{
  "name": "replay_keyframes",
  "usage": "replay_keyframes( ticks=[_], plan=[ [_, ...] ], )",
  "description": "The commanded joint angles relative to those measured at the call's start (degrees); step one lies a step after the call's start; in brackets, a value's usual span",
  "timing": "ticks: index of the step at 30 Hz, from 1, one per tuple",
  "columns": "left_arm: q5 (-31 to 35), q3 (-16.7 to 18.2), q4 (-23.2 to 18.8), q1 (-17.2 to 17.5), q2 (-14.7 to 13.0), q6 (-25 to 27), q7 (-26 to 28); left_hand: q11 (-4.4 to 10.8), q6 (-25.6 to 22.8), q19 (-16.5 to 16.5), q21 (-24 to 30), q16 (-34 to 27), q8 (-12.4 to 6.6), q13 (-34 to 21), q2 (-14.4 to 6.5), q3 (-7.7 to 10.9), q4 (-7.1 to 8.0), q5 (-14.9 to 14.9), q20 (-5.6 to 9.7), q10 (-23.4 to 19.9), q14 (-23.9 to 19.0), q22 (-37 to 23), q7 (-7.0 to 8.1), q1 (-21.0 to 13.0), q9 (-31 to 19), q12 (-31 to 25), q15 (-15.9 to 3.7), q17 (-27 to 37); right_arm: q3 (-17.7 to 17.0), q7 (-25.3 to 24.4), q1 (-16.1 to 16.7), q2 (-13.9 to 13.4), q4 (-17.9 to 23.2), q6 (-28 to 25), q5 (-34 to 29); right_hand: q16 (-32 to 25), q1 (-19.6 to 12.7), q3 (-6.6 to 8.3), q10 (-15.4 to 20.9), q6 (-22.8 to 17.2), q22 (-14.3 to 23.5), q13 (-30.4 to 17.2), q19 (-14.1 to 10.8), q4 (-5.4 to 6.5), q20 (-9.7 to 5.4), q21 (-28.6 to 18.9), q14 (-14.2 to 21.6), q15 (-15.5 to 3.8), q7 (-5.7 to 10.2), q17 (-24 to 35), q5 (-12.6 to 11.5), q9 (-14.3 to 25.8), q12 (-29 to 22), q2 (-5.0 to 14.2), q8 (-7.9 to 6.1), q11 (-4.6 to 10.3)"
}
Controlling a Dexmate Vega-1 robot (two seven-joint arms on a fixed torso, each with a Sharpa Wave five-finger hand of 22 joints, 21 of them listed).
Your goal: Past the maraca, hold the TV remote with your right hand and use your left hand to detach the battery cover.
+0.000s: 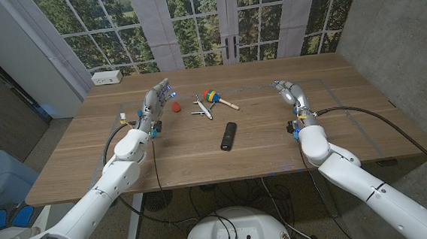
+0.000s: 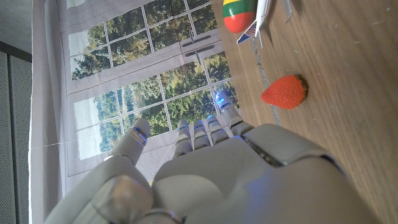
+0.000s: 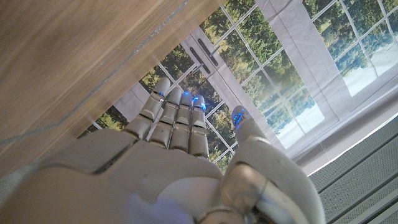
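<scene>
Head view first: the black TV remote [image 1: 229, 135] lies on the wooden table [image 1: 348, 110], and both hands are well apart from it. Just behind the remote lie a white toy plane [image 1: 202, 107] and the colorful maraca [image 1: 217, 98], side by side. The left hand [image 1: 154, 102] is far off to the left of the remote, fingers straight and loose, holding nothing. A red strawberry [image 1: 176, 105] sits between that hand and the plane. The right hand [image 1: 288, 94] is far off to the right of the remote, fingers partly bent, holding nothing. A white power strip [image 1: 107, 78] sits at the back corner, far behind the remote on the left.

Left wrist view: the left hand [image 2: 211, 168] has its fingers stretched out and apart, with nothing in them. The strawberry [image 2: 285, 92] is near the fingertips. Past it are the maraca [image 2: 238, 15] and the plane [image 2: 260, 18].

Right wrist view: the right hand [image 3: 168, 155] has partly bent fingers side by side, with nothing in them. The table [image 3: 68, 56] runs beside it.
</scene>
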State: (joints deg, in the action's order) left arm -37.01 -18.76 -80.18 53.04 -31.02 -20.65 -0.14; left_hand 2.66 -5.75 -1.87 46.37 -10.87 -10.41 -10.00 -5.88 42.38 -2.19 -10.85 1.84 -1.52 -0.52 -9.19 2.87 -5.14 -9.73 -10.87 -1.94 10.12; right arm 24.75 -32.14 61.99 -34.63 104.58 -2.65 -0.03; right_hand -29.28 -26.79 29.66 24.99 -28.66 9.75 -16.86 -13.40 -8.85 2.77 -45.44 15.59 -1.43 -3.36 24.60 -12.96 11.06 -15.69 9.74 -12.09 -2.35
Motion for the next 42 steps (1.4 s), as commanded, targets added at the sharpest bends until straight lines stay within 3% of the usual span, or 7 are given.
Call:
replay_keyframes(
  ticks=[1,21,24,28,32,34,42],
  plan=[
    [-0.34,-0.08,0.4,-0.17,0.02,-0.16,-0.82,-0.04,-0.43,0.45,-0.3,-0.34,-0.35,-0.21,-1.36,0.21,-0.41,-0.34,0.15,-0.55,-0.47,-0.24,-0.04,0.69,-0.29,-0.49,-0.6,0.17,1.28,-0.52,1.07,-0.75,3.47,-4.46,-3.11,-0.49,-0.87,0.17,0.24,-0.03,0.3,-0.2,-0.91,-0.3,-0.82,-0.18,0.36,-0.26,0.35,0.19,-0.35,0.21,-0.46,-0.16,-0.2,0.49],
    [-1.06,-0.43,2.88,-1.74,0.68,-1.19,-3.47,-0.03,-0.56,0.82,-0.92,-0.28,-0.27,-0.22,-1.31,0.22,-0.66,-0.32,0.03,-0.66,-0.62,-0.26,0.04,0.89,-0.31,-0.45,-0.62,0.13,4.37,-0.99,1.96,-1.67,9.34,-14.25,-8.97,-0.72,-2.0,0.11,0.4,-0.16,0.32,-0.49,-1.54,-0.8,-1.54,-0.15,0.55,-0.84,0.85,0.27,-0.65,0.25,-0.59,-0.6,-0.12,1.19],
    [-1.13,-0.51,3.39,-2.0,0.89,-1.56,-3.92,-0.02,-0.57,0.86,-1.01,-0.28,-0.26,-0.22,-1.32,0.23,-0.68,-0.32,0.03,-0.64,-0.63,-0.26,0.02,0.91,-0.32,-0.44,-0.62,0.13,4.99,-1.0,2.01,-1.79,10.35,-16.02,-10.08,-0.69,-2.27,0.04,0.44,-0.07,0.32,-0.55,-1.97,-0.98,-1.05,-0.25,0.52,-0.91,0.78,0.2,-0.71,0.26,-0.62,-0.93,-0.07,1.05],
    [-1.3,-0.55,3.92,-2.22,1.12,-1.91,-4.39,-0.01,-0.56,0.9,-1.15,-0.26,-0.24,-0.22,-1.32,0.24,-0.75,-0.32,0.06,-0.67,-0.66,-0.27,-0.02,0.93,-0.32,-0.43,-0.62,0.12,6.85,-3.23,1.92,-0.95,11.64,-20.52,-14.14,-0.61,-2.22,-0.56,0.56,-0.09,0.3,-0.66,-2.59,-1.17,-0.37,-0.33,0.87,-0.66,0.71,-0.06,-0.61,0.28,-0.68,-2.31,-0.06,1.07],
    [-1.49,-0.55,4.44,-2.38,1.38,-2.19,-4.71,0.02,-0.61,0.96,-1.29,-0.23,-0.23,-0.22,-1.33,0.23,-0.83,-0.31,0.09,-0.66,-0.62,-0.27,-0.05,0.94,-0.32,-0.41,-0.58,0.11,8.76,-5.18,1.66,0.22,12.39,-24.82,-17.95,-0.49,-2.38,-1.63,0.95,-0.52,0.27,-0.88,-3.9,-1.34,1.98,-0.41,1.53,-1.25,1.37,-0.55,-0.38,0.32,-0.84,-4.64,-0.21,1.63],
    [-1.64,-0.56,4.68,-2.46,1.49,-2.31,-4.94,0.03,-0.58,0.98,-1.35,-0.22,-0.22,-0.22,-1.32,0.23,-0.88,-0.31,0.16,-0.66,-0.64,-0.27,-0.04,0.94,-0.32,-0.41,-0.68,0.09,9.59,-5.41,1.55,0.31,12.69,-25.96,-19.31,-0.6,-2.56,-1.85,1.25,-0.66,0.27,-0.95,-4.15,-1.38,2.47,-0.37,1.88,-1.67,1.48,-0.57,-0.33,0.34,-0.97,-5.13,-0.27,2.06],
    [-1.77,-0.57,5.52,-2.67,1.87,-3.14,-5.56,0.08,-0.62,1.11,-1.63,-0.22,-0.2,-0.22,-1.32,0.21,-0.97,-0.3,0.12,-0.72,-0.71,-0.28,-0.03,1.02,-0.33,-0.41,-0.68,0.1,12.36,-5.83,1.42,0.3,14.06,-29.57,-24.52,-1.22,-3.57,-2.46,2.7,-1.83,0.29,-1.36,-4.31,-1.42,1.88,0.03,3.31,-2.84,2.41,-0.48,-0.03,0.43,-1.64,-6.57,-0.74,3.07]
  ],
)
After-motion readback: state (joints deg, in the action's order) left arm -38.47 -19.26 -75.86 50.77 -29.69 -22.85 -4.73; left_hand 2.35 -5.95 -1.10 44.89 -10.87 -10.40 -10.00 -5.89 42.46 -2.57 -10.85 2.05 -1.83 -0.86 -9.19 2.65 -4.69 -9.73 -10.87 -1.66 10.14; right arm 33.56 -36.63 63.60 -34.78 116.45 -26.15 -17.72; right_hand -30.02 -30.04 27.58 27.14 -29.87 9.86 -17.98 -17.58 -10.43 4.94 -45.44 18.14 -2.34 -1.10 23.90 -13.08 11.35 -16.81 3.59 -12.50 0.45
